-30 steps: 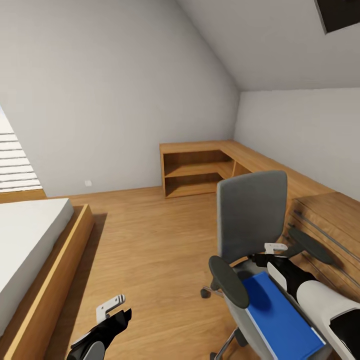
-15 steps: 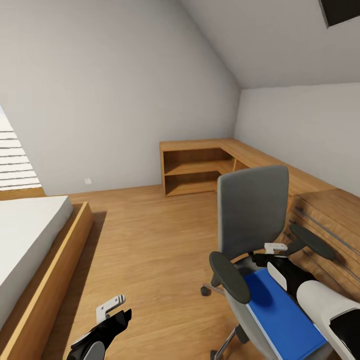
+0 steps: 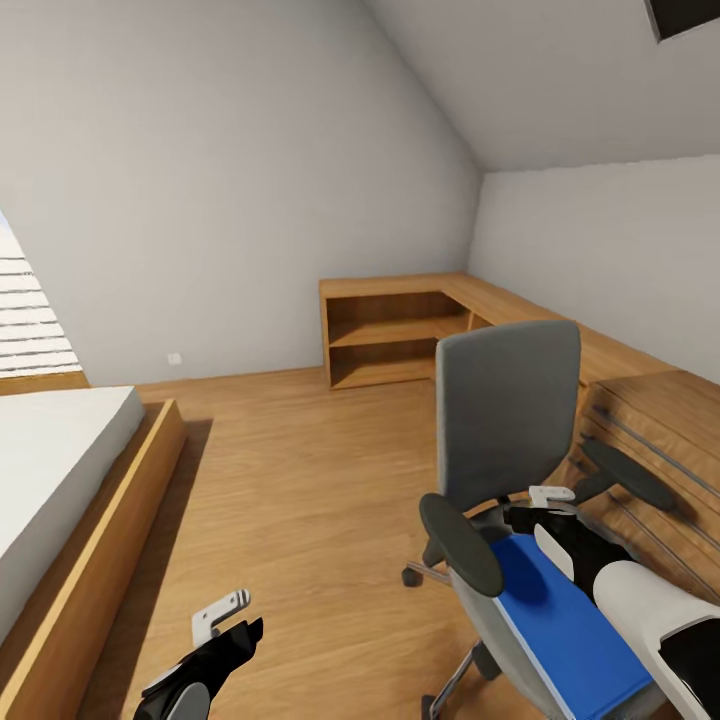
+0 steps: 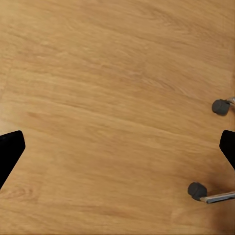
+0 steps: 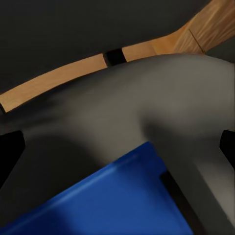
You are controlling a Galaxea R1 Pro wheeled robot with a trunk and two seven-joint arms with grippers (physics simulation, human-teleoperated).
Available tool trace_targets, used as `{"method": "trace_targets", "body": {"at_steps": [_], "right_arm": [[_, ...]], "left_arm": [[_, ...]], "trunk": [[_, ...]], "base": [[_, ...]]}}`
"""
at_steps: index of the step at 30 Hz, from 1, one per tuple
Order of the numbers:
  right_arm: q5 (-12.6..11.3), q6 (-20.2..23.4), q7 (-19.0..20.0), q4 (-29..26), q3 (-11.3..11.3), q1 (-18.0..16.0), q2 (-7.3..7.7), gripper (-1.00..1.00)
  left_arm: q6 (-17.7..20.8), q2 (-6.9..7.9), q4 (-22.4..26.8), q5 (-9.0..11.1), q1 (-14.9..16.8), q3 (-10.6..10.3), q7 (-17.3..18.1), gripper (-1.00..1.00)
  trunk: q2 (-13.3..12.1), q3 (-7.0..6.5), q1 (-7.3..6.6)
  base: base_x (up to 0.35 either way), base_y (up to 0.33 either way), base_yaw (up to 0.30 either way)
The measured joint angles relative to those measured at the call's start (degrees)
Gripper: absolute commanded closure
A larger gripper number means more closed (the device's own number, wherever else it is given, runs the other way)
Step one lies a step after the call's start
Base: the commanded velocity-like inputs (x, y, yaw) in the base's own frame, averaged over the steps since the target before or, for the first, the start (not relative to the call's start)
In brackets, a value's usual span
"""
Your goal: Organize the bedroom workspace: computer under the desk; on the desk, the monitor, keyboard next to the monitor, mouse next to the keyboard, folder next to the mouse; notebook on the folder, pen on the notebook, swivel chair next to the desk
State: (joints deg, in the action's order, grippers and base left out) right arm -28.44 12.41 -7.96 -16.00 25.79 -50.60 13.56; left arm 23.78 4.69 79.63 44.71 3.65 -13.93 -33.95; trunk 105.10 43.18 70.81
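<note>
Your flat bright-blue folder (image 3: 560, 630) lies on the seat of the grey upholstered swivel chair (image 3: 505, 430), at five o'clock in your head view. Your right gripper (image 5: 117, 147) hovers spread above it, empty; your left gripper (image 4: 117, 147), equally spread and empty, faces wooden floor (image 4: 98, 98) and chair castors (image 4: 221, 106).

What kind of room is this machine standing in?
It looks like an attic bedroom. A bed in a wooden frame sits at the left, low wooden shelving runs along the far corner, and the ceiling slopes. A grey swivel chair holding a blue folder hints at a study corner.
</note>
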Motion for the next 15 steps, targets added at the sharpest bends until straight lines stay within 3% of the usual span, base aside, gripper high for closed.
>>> {"method": "trace_targets", "body": {"at_steps": [15], "right_arm": [[0.0,0.0,0.0,0.0,0.0,0.0,0.00,-1.00]], "left_arm": [[0.0,0.00,-0.1,0.0,0.0,0.0,0.0,-1.00]], "trunk": [[5.6,2.52,3.08]], "base": [[0.000,0.000,0.000]]}}
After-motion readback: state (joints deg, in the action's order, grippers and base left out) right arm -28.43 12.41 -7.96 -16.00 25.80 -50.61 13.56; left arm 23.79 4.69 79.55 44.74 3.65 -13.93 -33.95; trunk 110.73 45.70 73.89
